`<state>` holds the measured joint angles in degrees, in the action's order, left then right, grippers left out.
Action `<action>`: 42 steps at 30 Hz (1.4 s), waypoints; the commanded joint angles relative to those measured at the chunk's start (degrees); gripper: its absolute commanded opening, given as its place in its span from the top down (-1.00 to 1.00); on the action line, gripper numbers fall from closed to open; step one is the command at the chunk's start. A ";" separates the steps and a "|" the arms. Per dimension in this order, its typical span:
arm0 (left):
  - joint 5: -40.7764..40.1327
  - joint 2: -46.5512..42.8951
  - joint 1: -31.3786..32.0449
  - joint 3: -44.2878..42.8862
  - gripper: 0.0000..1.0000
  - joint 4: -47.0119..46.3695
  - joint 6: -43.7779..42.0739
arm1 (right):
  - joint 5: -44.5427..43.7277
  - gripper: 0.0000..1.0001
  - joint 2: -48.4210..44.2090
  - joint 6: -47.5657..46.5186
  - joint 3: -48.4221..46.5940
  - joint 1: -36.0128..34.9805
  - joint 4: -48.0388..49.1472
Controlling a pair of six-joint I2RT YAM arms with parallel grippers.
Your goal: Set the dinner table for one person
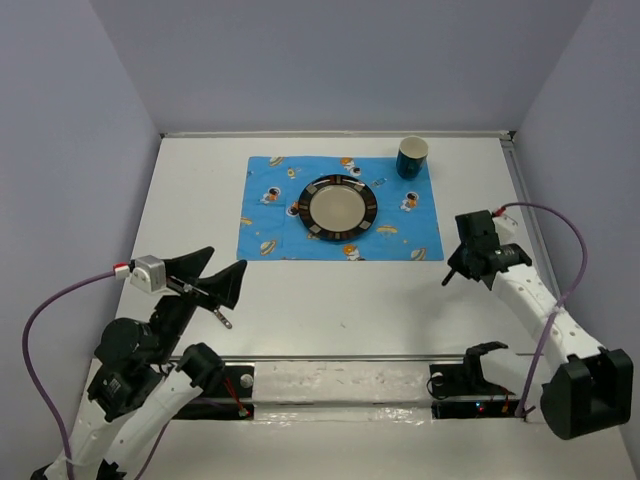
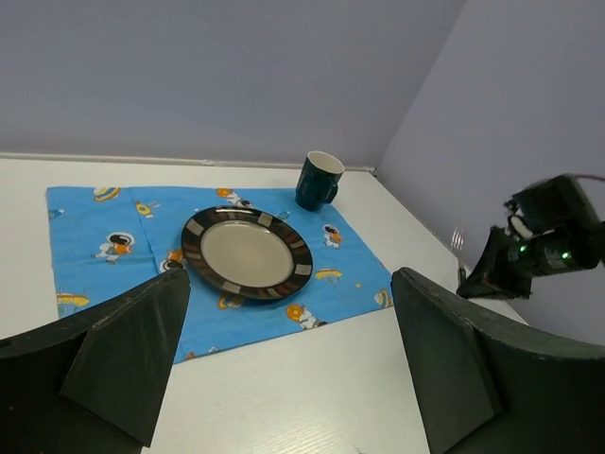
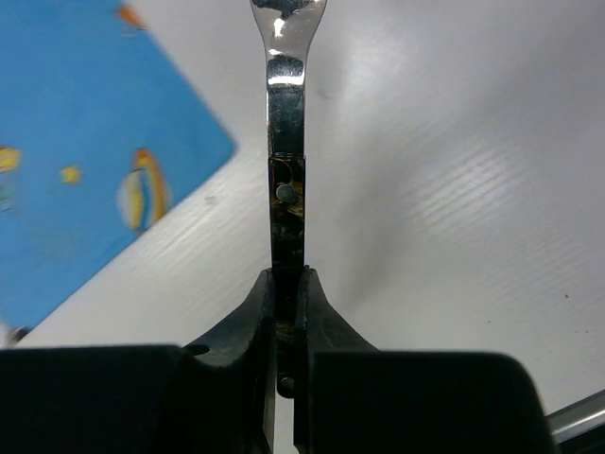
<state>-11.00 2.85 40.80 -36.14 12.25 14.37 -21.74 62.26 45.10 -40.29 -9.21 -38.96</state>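
Right pincer (image 3: 285, 284) clamps a steel utensil (image 3: 285, 142) over the white surface (image 1: 330, 310), beside the blue mat's (image 1: 270, 225) near corner. Plate (image 1: 337, 208) and mug (image 1: 411, 157) sit on the mat already — cutlery seemingly remains. Left pincer (image 1: 222, 270) gapes, empty.

Utensil (image 3: 285, 113) head cut off; type unclear.

bright, even, soft light from overhead; only faint shadows fall on the dinner table (image 1: 330, 300). in the right wrist view glare streaks the metal utensil (image 3: 285, 113), and the blue mat (image 3: 85, 142) looks slightly soft.
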 commanded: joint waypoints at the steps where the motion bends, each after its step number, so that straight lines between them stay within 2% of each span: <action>1: -0.16 2.51 -0.45 -2.00 -0.98 -1.97 -1.19 | -5.68 1.00 -1.02 -1.25 -12.84 -11.92 -4.10; 3: -0.85 3.30 -0.89 -2.27 -0.98 -1.79 -1.10 | -7.44 1.00 5.28 -0.72 -19.69 -17.92 -2.97; 4: -0.86 3.21 -1.24 -2.27 -0.98 -1.70 -1.10 | -8.23 1.00 5.33 -0.98 -19.74 -21.08 -2.01; 5: -1.38 3.13 -1.94 -2.18 -0.98 -1.79 -0.93 | -9.19 1.00 11.33 -1.59 -25.22 -26.33 -0.87; 7: -2.00 3.12 -2.65 -2.18 -0.98 -1.79 -0.75 | -8.50 1.00 18.39 -4.40 -31.92 -30.32 2.82; 8: -2.61 3.21 -3.26 -2.18 -0.98 -1.79 -0.66 | -7.71 1.00 25.30 -5.37 -38.74 -32.86 5.88; 10: -3.32 3.39 -4.05 -2.09 -0.98 -1.79 -0.66 | -7.18 1.00 31.93 -8.79 -45.54 -34.81 8.36; 11: -3.58 3.82 -4.75 -2.09 -0.98 -1.79 -0.49 | -5.87 1.00 38.40 -9.85 -52.88 -35.95 9.42; 13: -3.41 4.44 -5.20 -2.00 -0.98 -1.88 -0.40 | -3.94 1.00 44.50 -10.82 -59.34 -36.75 10.91; 14: -3.15 5.40 -5.37 -1.92 -0.98 -1.88 -0.40 | -2.01 1.00 50.36 -10.74 -65.55 -36.75 11.44; 17: -2.79 6.81 -6.25 -2.00 -0.98 -1.88 -0.40 | 2.83 1.00 58.39 -9.86 -73.94 -37.28 11.63; 22: -2.18 8.13 -7.66 -1.83 -0.98 -1.97 -0.22 | 5.65 1.00 72.27 -9.25 -88.87 -37.81 9.78; 29: -0.77 8.66 -8.80 -1.74 -0.98 -2.32 -0.40 | 8.82 1.00 81.26 -7.75 -94.88 -38.34 9.08; 42: -0.33 8.66 -8.98 -1.65 -0.98 -2.49 -0.31 | 9.08 1.00 84.87 -4.32 -94.79 -38.86 8.81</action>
<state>-11.99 10.79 32.14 -36.16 12.67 14.41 -12.86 146.85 39.13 -132.70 -47.55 -31.46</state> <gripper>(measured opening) 0.989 0.130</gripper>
